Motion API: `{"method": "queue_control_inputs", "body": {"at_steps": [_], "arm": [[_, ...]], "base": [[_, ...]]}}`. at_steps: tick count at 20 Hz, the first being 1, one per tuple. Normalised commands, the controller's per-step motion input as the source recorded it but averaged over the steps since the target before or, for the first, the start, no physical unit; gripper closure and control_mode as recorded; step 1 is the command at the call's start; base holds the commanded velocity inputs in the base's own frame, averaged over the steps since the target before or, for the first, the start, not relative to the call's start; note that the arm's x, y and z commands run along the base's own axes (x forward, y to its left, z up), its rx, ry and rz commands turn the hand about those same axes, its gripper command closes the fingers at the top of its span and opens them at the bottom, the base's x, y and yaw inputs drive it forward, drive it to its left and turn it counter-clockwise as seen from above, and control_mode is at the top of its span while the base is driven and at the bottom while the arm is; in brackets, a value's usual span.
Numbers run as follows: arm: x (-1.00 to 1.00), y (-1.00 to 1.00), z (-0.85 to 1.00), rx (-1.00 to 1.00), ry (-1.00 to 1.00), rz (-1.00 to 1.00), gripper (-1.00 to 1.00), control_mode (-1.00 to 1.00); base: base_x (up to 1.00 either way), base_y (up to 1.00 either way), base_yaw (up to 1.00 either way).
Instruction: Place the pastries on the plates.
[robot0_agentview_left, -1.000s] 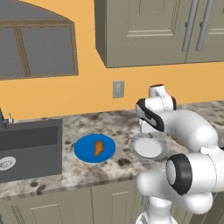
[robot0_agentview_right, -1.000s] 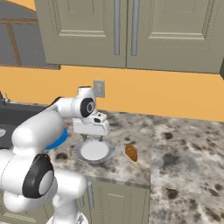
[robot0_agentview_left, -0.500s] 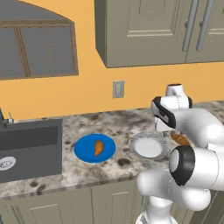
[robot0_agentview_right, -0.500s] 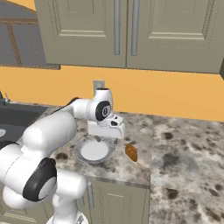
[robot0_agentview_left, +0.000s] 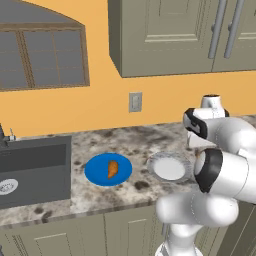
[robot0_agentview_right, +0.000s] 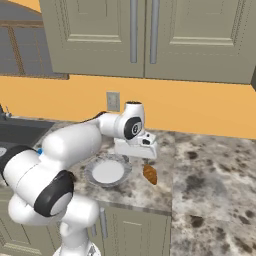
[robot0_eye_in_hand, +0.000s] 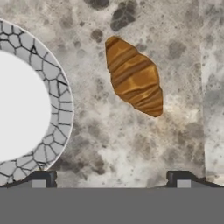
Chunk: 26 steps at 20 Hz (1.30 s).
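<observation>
Since a second earlier the arm had swung from above the white plate (robot0_agentview_right: 108, 171) toward the loose pastry (robot0_agentview_right: 149, 174), so the hand (robot0_agentview_right: 141, 151) hung just over it. No writing or label could be read anywhere. From the hand camera, that pastry (robot0_eye_in_hand: 134, 77) lay on the speckled countertop (robot0_eye_in_hand: 175, 135) ahead of the spread, empty fingertips (robot0_eye_in_hand: 180, 178), slightly toward one of them, beside the patterned rim of the white plate (robot0_eye_in_hand: 52, 83). The other pastry (robot0_agentview_left: 113, 168) rested on the blue plate (robot0_agentview_left: 96, 172), near the sink (robot0_agentview_left: 35, 167).
</observation>
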Motion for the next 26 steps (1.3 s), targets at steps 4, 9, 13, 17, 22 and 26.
{"method": "queue_control_inputs", "body": {"at_steps": [4, 9, 13, 17, 22, 26], "arm": [[0.21, -0.3, -0.23, 0.0, 0.0, 0.0, -1.0, -1.0], [0.18, -0.25, -0.28, 0.0, 0.0, 0.0, -1.0, -1.0], [0.23, -0.1, -0.28, 0.0, 0.0, 0.0, -1.0, -1.0], [0.27, -0.11, -0.22, 0.0, 0.0, 0.0, -1.0, -1.0], [0.26, -0.08, -0.26, 0.0, 0.0, 0.01, -1.0, -1.0], [0.09, -0.02, -0.32, 0.0, 0.0, 0.01, -1.0, -1.0]], "base": [[0.0, 0.0, 0.0], [0.0, 0.0, 0.0], [0.0, 0.0, 0.0], [0.0, 0.0, 0.0], [0.0, 0.0, 0.0], [0.0, 0.0, 0.0]]}}
